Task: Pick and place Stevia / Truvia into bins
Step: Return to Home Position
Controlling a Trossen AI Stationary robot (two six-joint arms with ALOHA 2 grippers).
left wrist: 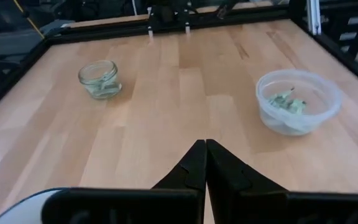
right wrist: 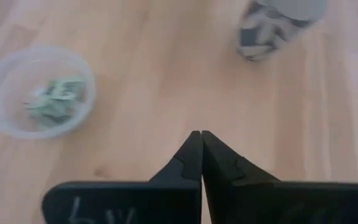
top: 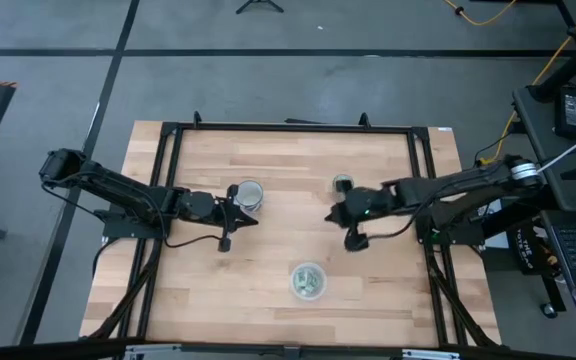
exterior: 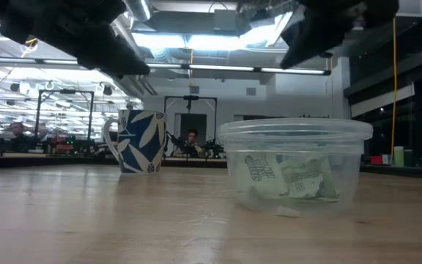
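Observation:
Green and white Stevia sachets [left wrist: 288,102] lie inside the wide clear container [top: 307,281], which stands near the table's near edge; in the low view they lean against the wall of the container [exterior: 295,172]. More sachets [left wrist: 104,88] sit in the small glass cup [top: 343,183] toward the far side. My left gripper [top: 251,217] is shut and empty, beside the mug and above mid-table. My right gripper [top: 332,214] is also shut and empty, just on the near side of the glass cup. Both fingertip pairs meet closed in the wrist views [left wrist: 204,146] [right wrist: 201,137].
A blue and white patterned mug [top: 250,193] stands next to my left gripper, also visible as the mug [exterior: 139,141]. A black frame [top: 288,127] runs round the wooden table. Bare wood lies between the two grippers and the container. A person sits far off in the room [exterior: 191,139].

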